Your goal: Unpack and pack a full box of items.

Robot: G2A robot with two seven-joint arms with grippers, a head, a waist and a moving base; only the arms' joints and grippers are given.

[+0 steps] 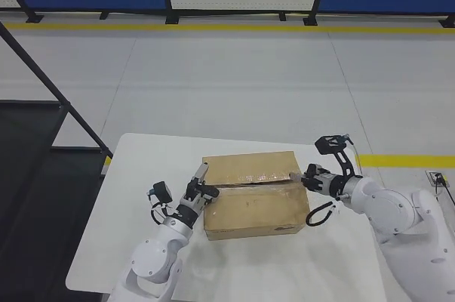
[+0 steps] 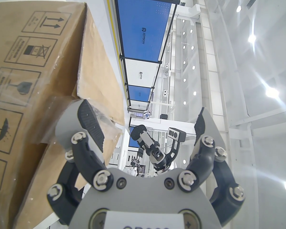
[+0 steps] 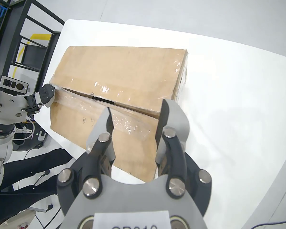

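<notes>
The box [image 1: 253, 192] is of brown cardboard, matt and slightly rough. Clear glossy tape [image 3: 102, 89] shines along its top seam. The table [image 1: 121, 226] looks white, smooth and matt. The left gripper [image 2: 144, 108] has black dotted pads [image 2: 90, 122], rubber-like, and shiny metal screws [image 2: 102, 179].

— What print is carried by the cardboard box [image 2: 38, 72]?
— Black handling pictograms are printed on its side: two upright arrows [image 2: 50, 23], a crossed-out stacking sign [image 2: 35, 49], a goblet [image 2: 21, 86] and an umbrella [image 2: 3, 126]. Small pen marks [image 3: 85, 120] on a top flap cannot be read.
— And elsewhere?
— A logo is shown on the blue wall panel [image 2: 143, 36]. White labels [image 2: 143, 222] on the mounts of the left claw [image 2: 143, 117] and right claw [image 3: 137, 113] are cut off, unreadable.
</notes>
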